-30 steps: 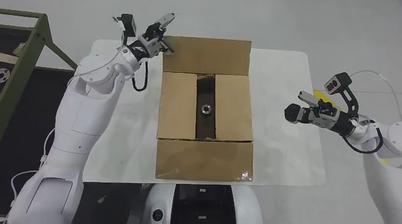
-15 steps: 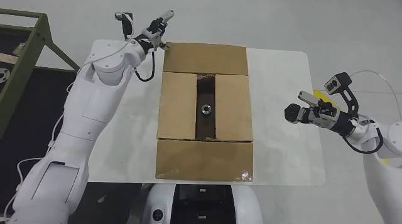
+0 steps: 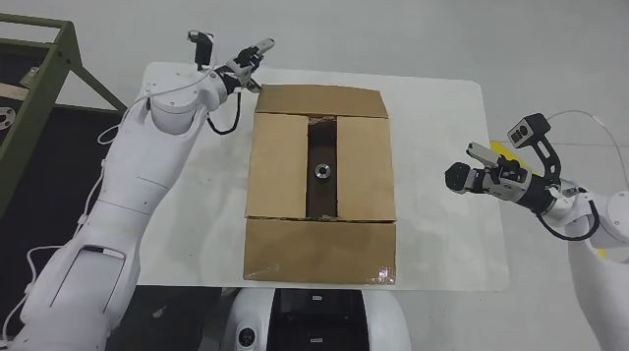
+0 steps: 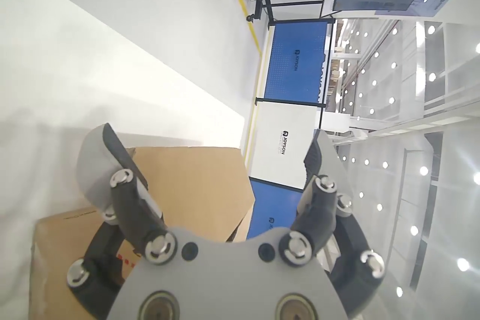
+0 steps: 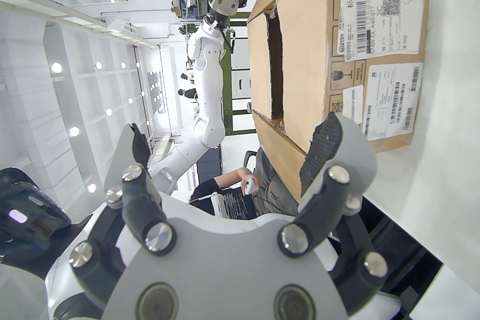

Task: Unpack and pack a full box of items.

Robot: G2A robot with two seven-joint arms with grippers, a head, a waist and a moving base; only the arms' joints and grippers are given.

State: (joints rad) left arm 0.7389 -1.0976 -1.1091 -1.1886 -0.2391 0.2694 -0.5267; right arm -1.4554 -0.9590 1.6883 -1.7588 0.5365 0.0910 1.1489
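A brown cardboard box (image 3: 295,164) stands in the middle of the white table (image 3: 442,105). Its two inner flaps leave a dark gap, and a small round metal item (image 3: 321,168) lies in it. The far flap (image 3: 319,101) is tilted down and the near flap (image 3: 319,250) lies outward. My left gripper (image 3: 257,59) hangs open just off the box's far left corner, holding nothing; the left wrist view has its fingers (image 4: 112,149) over a box flap (image 4: 187,179). My right gripper (image 3: 464,164) is open and empty to the right of the box (image 5: 300,36).
A green metal frame (image 3: 59,46) stands off the table's left side. Bare table surface lies between the box and the right gripper. Labels (image 5: 378,25) cover the box's side wall facing the right arm.
The far flap has swung down from lying outward and now looks shorter from above. The left arm's elbow has shifted toward the far edge. The right arm has not moved.
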